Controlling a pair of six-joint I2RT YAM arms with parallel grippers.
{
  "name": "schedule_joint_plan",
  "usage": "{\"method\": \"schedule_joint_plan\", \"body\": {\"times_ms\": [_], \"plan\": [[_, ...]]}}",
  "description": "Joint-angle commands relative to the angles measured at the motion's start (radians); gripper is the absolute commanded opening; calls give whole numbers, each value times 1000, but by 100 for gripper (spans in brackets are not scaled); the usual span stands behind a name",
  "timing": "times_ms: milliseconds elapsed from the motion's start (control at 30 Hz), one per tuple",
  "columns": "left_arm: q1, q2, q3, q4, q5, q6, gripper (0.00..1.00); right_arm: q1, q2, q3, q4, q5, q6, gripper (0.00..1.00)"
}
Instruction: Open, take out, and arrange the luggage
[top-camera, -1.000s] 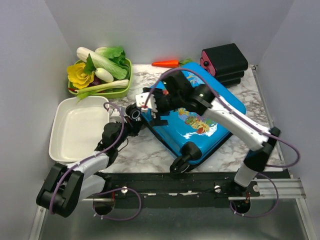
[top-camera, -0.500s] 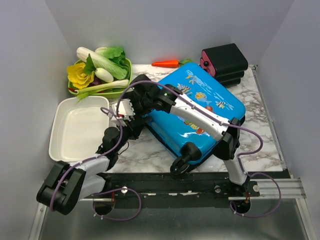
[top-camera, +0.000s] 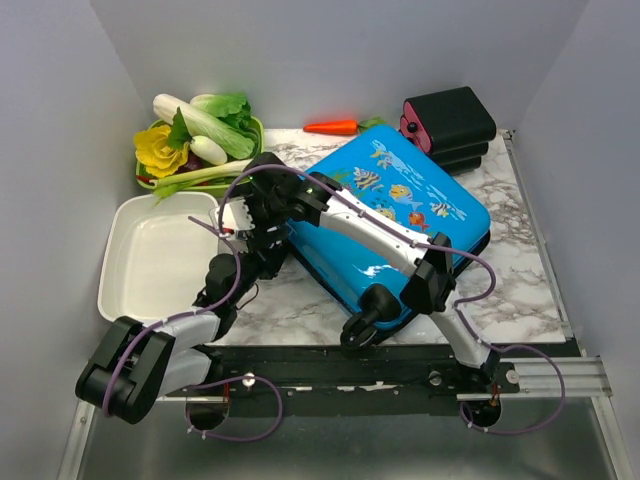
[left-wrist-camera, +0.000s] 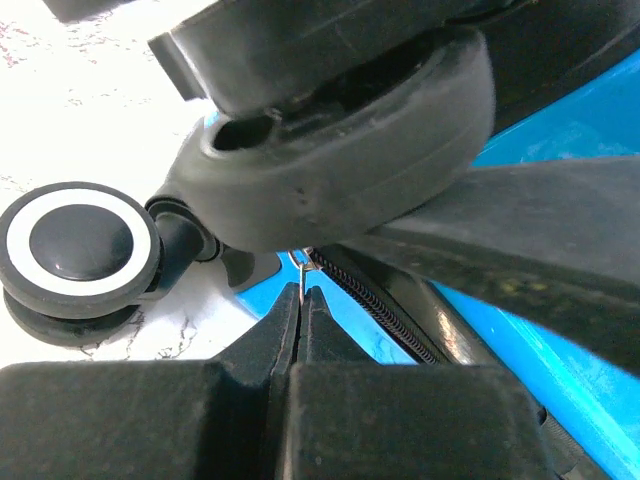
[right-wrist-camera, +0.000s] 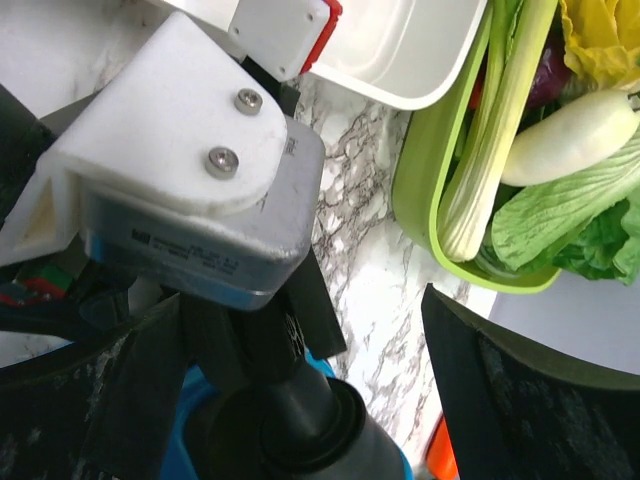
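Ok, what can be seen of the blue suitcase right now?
The luggage is a small bright-blue hard shell, glossy like plastic, printed with colourful fish, with black trim and black wheels. It lies flat, lid up, on the marble table, turned diagonally, wheels toward the arms. A black zipper runs along its edge; the left gripper, jaws shut, pinches what looks like the small metal pull there. The right arm reaches across its lid.

Left gripper (left-wrist-camera: 301, 292) closed, right gripper (right-wrist-camera: 300, 302) spread
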Motion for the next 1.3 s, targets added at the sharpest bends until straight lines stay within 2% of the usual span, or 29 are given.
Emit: {"method": "schedule_joint_plan", "body": {"times_ms": [0,100,133,167,233,300,333,400,467,500,567,600,633,667,700,767,1000,1100,1267], "plan": [[-8,-2,-13,-15,4,74,0,14,98,35,-58,22,-28,100],[-9,-2,-13,-18,3,72,0,13,105,19,-21,22,-19,97],[-8,-5,-13,-19,1,74,0,13,105,19,-21,24,-17,90],[-9,-8,-15,-21,0,75,0,13,107,19,-26,30,-16,80],[-8,-17,-16,-26,-6,75,0,14,104,12,-38,63,-2,45],[-8,-22,-18,-26,-9,74,0,13,98,-19,-47,111,-1,35],[-8,-26,-16,-27,-11,72,0,13,89,-30,-44,128,5,19],[-8,-32,-18,-35,-16,71,0,14,81,-41,-47,172,30,2],[-8,-49,-21,-39,-37,66,0,14,44,-51,-41,185,59,1],[-8,-58,-21,-56,-49,59,0,14,20,-111,-19,210,96,1],[-8,-94,-24,-75,-71,57,0,16,-127,-257,177,260,104,1],[-8,-106,-27,-87,-86,55,0,19,-195,-395,309,313,96,1],[-8,-133,-30,-85,-85,62,0,19,-277,-649,626,324,84,1],[-8,-149,-36,-84,-86,63,0,17,-392,-763,761,327,67,1],[-8,-163,-38,-93,-91,62,0,17,-436,-824,849,332,84,1],[-6,-198,-36,-107,-98,66,0,19,-490,-890,871,327,131,1],[-6,-223,-35,-134,-144,69,0,19,-735,-1142,997,154,243,1],[-6,-212,-29,-124,-178,60,0,22,-818,-1189,977,70,274,1],[-6,-165,31,-127,-215,69,0,21,-951,-1268,844,-50,282,1]]}}
